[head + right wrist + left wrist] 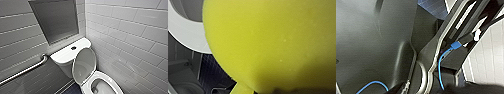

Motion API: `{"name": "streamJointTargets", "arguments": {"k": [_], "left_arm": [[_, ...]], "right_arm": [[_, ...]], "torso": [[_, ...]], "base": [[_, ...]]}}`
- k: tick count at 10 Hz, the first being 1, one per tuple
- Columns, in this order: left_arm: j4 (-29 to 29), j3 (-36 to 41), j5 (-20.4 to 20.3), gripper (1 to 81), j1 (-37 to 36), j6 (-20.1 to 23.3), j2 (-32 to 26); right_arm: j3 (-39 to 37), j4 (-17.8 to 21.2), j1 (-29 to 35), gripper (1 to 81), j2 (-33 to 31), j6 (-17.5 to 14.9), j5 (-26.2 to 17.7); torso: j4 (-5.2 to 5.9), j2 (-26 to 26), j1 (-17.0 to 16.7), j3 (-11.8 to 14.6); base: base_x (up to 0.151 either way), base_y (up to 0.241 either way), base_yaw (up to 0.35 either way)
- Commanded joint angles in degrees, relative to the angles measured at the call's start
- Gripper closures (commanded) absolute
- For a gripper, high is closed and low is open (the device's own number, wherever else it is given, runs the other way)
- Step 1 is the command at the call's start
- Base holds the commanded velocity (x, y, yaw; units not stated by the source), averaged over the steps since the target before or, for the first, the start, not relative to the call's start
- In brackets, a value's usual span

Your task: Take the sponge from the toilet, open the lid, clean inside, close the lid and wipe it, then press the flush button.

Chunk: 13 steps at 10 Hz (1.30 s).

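Observation:
The white toilet (108,79) stands in the corner in the head view, its bowl showing at the lower edge. The lid (85,62) is raised upright against the tank, greyish underside facing me. A small dark flush button (73,48) sits in the middle of the flat tank top (62,55). Close before the right wrist camera is the bright yellow sponge (273,42), held in my right gripper. Beside it curves a piece of the white toilet rim (185,32) over dark floor. The left wrist view holds dark robot parts and blue cables (442,62).
A metal grab bar (25,71) runs along the grey tiled left wall. A dark framed panel (56,18) hangs above the tank. The white tiled wall (130,37) stands close on the right of the toilet. Dark tiled floor (213,72) lies beside the bowl.

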Motion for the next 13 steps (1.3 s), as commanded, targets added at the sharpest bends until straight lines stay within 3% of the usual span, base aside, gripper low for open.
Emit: {"name": "streamJointTargets", "arguments": {"k": [1, 2, 4, 5, 6, 9, 11, 13], "left_arm": [[2.66, 6.51, 9.0, 1.0, -4.45, 0.02, -4.63], [2.31, 6.77, 10.6, 1.0, -6.13, 0.02, -4.63], [1.87, 6.51, 12.27, 1.0, -9.11, 0.02, -4.81], [1.78, 6.51, 13.05, 1.0, -10.61, -0.07, -4.9], [1.78, 6.51, 13.85, 1.0, -11.93, -0.07, -4.9], [0.29, 5.89, 14.03, 1.0, -18.16, -2.36, -6.74], [-0.15, 6.95, 17.71, 1.0, -22.73, -5.51, -7.88], [-0.15, 9.05, 18.6, 1.0, -26.51, -7.44, -9.37]], "right_arm": [[-1.25, -2.62, -1.23, 81.1, 1.82, 0.19, -3.53], [-2.23, -2.63, -2.38, 81.1, 2.09, 0.19, -2.83], [-3.9, -2.63, -3.96, 81.1, 2.44, 0.28, -2.47], [-5.91, -2.54, -5.01, 81.1, 3.05, 0.36, -1.43], [-8.46, -2.62, -6.5, 81.1, 3.58, 0.19, 1.03], [-16.73, -2.71, -13.35, 81.1, 6.22, -0.08, 5.78], [-23.22, -3.59, -19.33, 81.1, 7.89, -1.92, 13.85], [-30.16, -4.2, -25.31, 81.1, 9.9, -2.98, 22.54]], "torso": [[0.0, 5.57, -3.58, 0.0], [-4.0, 7.54, -4.83, 4.01], [-5.22, 11.13, -6.99, 5.13], [-4.38, 7.14, -4.43, 5.76], [-3.28, 8.92, -5.53, 2.93], [-4.05, 10.07, -6.21, 3.43], [-4.05, 9.99, -6.23, 3.45], [-4.05, 9.99, -6.23, 3.45]], "base": [[0.0, 0.0, 0.0], [0.0, 0.0, 0.0], [0.0, 0.0, 0.0], [0.0, 0.0, 0.0], [0.0, 0.0, 0.0], [0.0, 0.0, 0.0], [0.0, 0.0, 0.0], [0.0, 0.0, 0.0]]}}
